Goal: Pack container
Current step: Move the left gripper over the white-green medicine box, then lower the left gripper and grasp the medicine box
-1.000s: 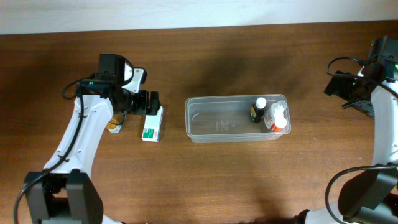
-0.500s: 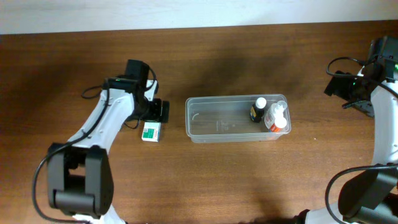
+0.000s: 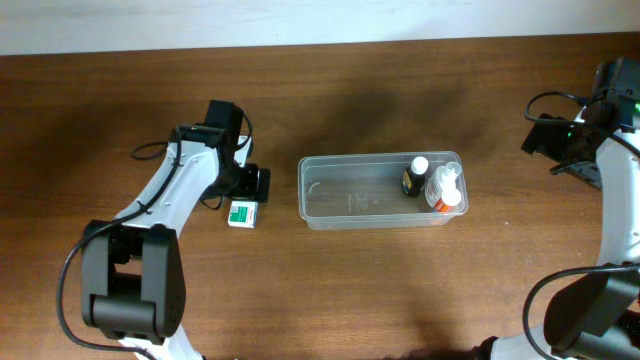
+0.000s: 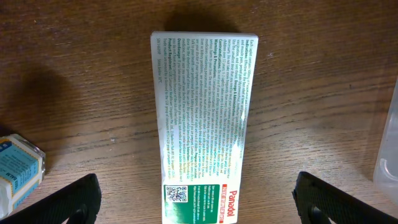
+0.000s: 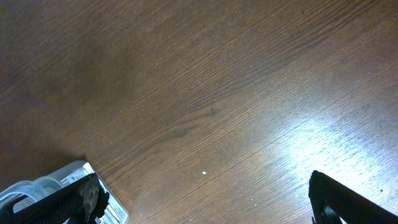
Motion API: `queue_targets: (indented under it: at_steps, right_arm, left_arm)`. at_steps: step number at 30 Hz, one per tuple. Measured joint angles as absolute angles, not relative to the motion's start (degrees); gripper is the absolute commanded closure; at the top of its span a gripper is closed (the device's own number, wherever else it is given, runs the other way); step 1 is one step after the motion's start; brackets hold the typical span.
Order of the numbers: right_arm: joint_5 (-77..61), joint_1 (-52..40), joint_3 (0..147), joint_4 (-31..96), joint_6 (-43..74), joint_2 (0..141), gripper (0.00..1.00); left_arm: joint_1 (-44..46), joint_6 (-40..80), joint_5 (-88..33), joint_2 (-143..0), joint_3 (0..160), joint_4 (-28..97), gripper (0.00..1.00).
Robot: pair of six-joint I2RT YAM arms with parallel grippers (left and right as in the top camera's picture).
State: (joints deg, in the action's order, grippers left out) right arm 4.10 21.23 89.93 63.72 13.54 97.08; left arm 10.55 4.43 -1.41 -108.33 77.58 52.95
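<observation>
Left end effector (image 4: 196,190): fingers spread wide apart, gripping nothing, one black finger (image 4: 68,200) on each side of a white-and-green box (image 4: 205,124) and clear of it. In the overhead view this end effector (image 3: 255,183) stood over the far end of the box (image 3: 243,212).

Box: lay flat on the counter (image 3: 350,290), long axis running near to far. Upper face covered in fine print too small to read. Green panel at one end carried a QR code, and a red strip beside it read "Panadol".

Small blue-labelled bottle (image 4: 18,169): lay on the counter to one side of the box, apart from it, cut off by the edge of the left wrist view; label not legible.

Container (image 3: 350,200): stood on the counter just right of the box, mouth up, long axis running left to right, near the counter's middle. Its clear wall (image 4: 388,143) showed at the edge of the left wrist view. Contents, all at the right end: one dark bottle (image 3: 414,178) with a white cap, upright; one clear bottle (image 3: 446,189) and one orange-red bottle with a white cap, beside the dark one. Left part bare.

Right end effector (image 5: 205,202): fingers wide apart, holding nothing, well off to the right of the container, whose corner (image 5: 43,186) showed by its finger.
</observation>
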Motion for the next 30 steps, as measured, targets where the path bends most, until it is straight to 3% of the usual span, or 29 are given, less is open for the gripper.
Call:
queue_targets:
  at_steps: [30]
  right_arm:
    - [4.10, 21.23, 89.93, 63.75, 13.50, 97.08, 0.02]
  left_arm:
    - [10.61, 5.91, -1.43, -113.75, 77.58, 53.12, 0.01]
